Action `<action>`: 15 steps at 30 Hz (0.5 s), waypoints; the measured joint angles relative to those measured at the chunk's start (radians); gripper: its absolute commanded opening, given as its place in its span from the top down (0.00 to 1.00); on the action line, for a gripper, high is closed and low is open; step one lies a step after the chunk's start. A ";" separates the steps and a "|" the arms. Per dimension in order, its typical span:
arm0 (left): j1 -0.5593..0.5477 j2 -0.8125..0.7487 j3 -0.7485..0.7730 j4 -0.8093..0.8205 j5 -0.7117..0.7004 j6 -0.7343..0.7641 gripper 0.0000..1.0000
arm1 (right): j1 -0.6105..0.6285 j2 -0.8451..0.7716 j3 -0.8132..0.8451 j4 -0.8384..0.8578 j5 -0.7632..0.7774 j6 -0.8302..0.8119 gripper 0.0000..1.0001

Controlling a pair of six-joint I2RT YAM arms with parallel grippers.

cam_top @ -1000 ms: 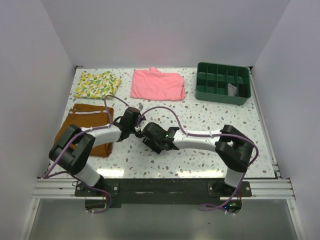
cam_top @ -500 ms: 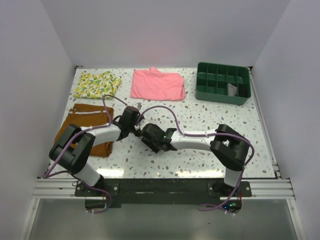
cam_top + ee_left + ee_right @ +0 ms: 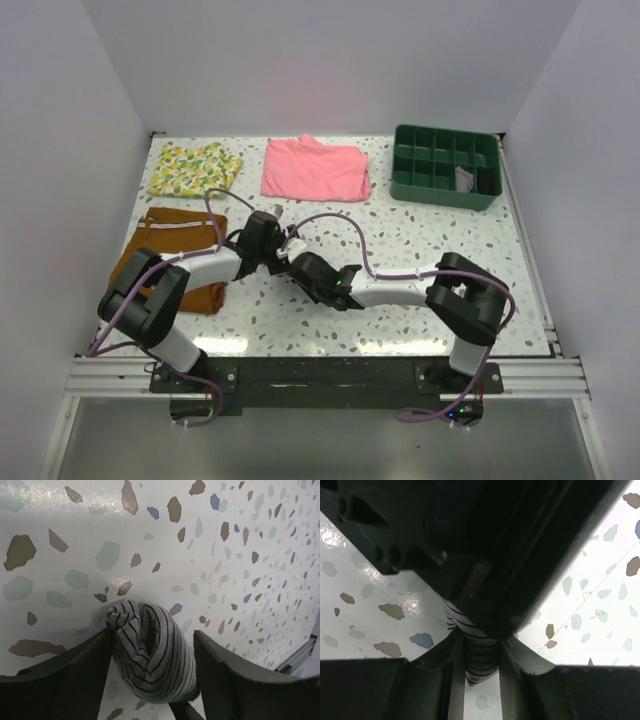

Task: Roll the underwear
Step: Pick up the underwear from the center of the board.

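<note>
Resting on the speckled terrazzo counter (image 3: 75, 545) between the two arms, the grey-and-white striped knit underwear (image 3: 150, 655) sits wound into a tight bundle. The left fingers (image 3: 85, 675) stand apart on either side of it, with a gap showing on one side. The right fingers (image 3: 447, 665) pinch the roll's end. Doing this step well likely means firm, even pressure from the right, so the loose outer edge cannot spring open.
</note>
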State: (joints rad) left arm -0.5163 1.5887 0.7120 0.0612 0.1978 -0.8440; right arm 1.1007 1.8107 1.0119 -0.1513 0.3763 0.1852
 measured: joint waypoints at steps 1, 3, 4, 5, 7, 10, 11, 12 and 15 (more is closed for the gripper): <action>0.005 -0.002 0.001 0.002 0.007 -0.003 0.22 | 0.000 -0.005 -0.009 0.011 0.000 0.005 0.89; 0.017 -0.010 0.003 -0.003 0.010 -0.001 0.15 | -0.001 -0.020 -0.032 0.044 0.000 0.018 0.90; 0.026 -0.011 0.003 -0.007 0.011 0.000 0.14 | -0.002 -0.026 -0.040 0.054 0.000 0.022 0.91; 0.037 -0.014 0.003 -0.008 0.014 -0.001 0.09 | -0.002 -0.037 -0.049 0.066 0.000 0.027 0.91; 0.064 -0.023 0.003 -0.018 0.013 -0.002 0.05 | -0.002 -0.053 -0.068 0.088 0.000 0.038 0.92; 0.096 -0.037 0.003 -0.034 0.007 0.001 0.04 | -0.006 -0.080 -0.098 0.104 -0.004 0.060 0.94; 0.105 -0.040 0.003 -0.042 0.006 0.002 0.04 | -0.009 -0.089 -0.104 0.103 -0.005 0.067 0.94; 0.110 -0.043 0.003 -0.048 0.004 0.002 0.04 | -0.014 -0.100 -0.111 0.092 -0.008 0.076 0.94; 0.113 -0.051 0.003 -0.056 0.003 0.002 0.03 | -0.032 -0.141 -0.124 0.039 -0.030 0.097 0.95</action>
State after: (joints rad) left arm -0.4034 1.5372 0.7155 0.0048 0.2008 -0.8417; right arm 1.0683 1.6695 0.8875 -0.1120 0.3466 0.2821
